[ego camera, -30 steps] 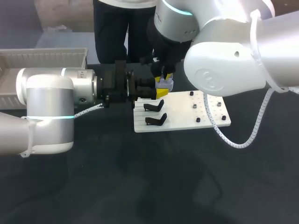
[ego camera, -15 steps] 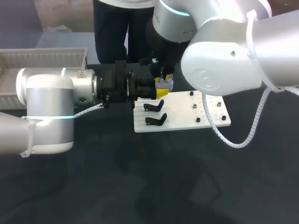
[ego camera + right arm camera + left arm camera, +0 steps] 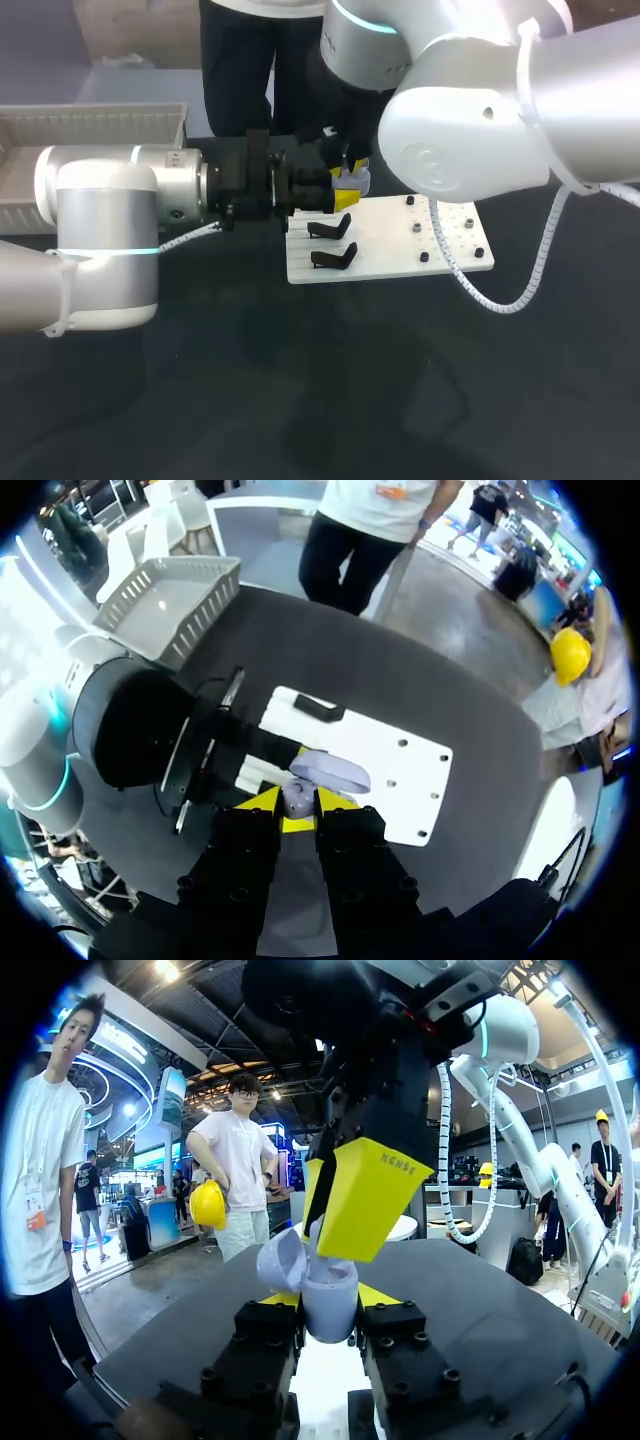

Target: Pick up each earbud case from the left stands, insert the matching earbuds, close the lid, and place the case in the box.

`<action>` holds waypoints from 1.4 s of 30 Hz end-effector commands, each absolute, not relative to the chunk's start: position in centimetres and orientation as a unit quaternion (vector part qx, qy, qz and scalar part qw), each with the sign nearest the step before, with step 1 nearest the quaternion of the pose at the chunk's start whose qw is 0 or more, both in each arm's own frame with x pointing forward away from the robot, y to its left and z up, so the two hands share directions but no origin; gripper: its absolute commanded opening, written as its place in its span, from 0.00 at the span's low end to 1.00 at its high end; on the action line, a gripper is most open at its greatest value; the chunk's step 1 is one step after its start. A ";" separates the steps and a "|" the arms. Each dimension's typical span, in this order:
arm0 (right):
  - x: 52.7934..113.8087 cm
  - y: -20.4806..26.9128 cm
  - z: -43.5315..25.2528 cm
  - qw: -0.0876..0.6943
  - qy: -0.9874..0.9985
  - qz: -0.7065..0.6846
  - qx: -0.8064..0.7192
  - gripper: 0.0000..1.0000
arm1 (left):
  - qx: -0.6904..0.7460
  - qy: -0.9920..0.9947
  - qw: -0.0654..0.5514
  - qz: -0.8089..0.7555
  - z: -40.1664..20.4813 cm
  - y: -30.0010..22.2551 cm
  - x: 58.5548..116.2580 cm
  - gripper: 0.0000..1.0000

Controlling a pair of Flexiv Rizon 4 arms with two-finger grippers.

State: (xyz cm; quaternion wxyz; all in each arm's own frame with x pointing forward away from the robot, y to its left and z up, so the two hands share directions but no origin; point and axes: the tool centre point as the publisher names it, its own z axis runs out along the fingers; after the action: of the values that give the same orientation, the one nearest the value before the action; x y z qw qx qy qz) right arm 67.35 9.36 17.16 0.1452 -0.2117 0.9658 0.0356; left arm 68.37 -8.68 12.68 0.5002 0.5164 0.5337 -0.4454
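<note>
The left gripper (image 3: 328, 1298) is clamped on the body of the lavender earbud case (image 3: 330, 1308), held clear of the table at the far edge of the white stand plate (image 3: 400, 250), lid (image 3: 282, 1260) hinged open. The right gripper (image 3: 295, 805) pinches a small pale earbud (image 3: 296, 796) directly over the case mouth. Assessment: case is light, rigid and smooth-shelled, liable to slip; grip the body flanks, never lid or hinge.
</note>
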 end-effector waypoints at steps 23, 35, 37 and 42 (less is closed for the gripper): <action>66.9 9.4 17.7 0.150 0.966 0.034 -0.209 0.29 | 0.515 0.532 0.505 -0.444 12.7 -8.8 68.1 0.00; 71.8 9.5 19.9 0.227 0.957 0.075 -0.162 0.35 | 0.515 0.532 0.505 -0.444 12.7 -8.8 68.1 0.00; 72.9 9.4 19.4 0.237 0.956 0.071 -0.157 0.36 | 0.515 0.532 0.505 -0.444 12.7 -8.8 68.1 0.00; 74.7 8.9 17.4 0.223 0.962 0.068 -0.142 0.34 | 0.515 0.532 0.505 -0.444 12.7 -8.8 68.1 0.00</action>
State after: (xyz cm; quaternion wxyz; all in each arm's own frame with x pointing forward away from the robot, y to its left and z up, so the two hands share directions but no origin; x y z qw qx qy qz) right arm 73.22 8.32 18.45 0.2282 -0.1414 0.9609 0.0681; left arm 68.33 -8.71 12.78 0.5004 0.5166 0.5327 -0.4460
